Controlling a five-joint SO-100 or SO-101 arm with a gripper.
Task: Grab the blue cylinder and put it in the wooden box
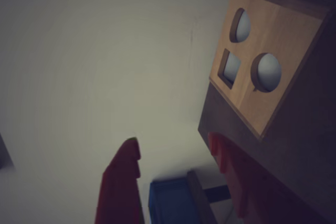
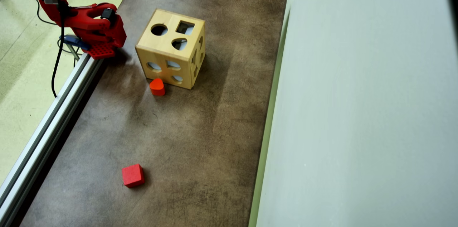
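Nothing resting between the open gripper (image 1: 176,156) fingers, blue cylinder (image 1: 170,203), ungrasped, wooden box (image 1: 268,61) just beside.

The arm (image 2: 77,15) is built of bright red plastic parts with rounded, moulded shells. In the overhead view a grey-silver block sits at its far left top, and a small black piece is set into the red shell further right. A black cable runs down along the arm, and more black cable trails off to the left. The base ends in a flat red foot with a ribbed grid pattern. In the wrist view the gripper (image 1: 176,153) shows two red fingers (image 1: 122,182), each with a stepped, notched inner edge and a blunt tip.
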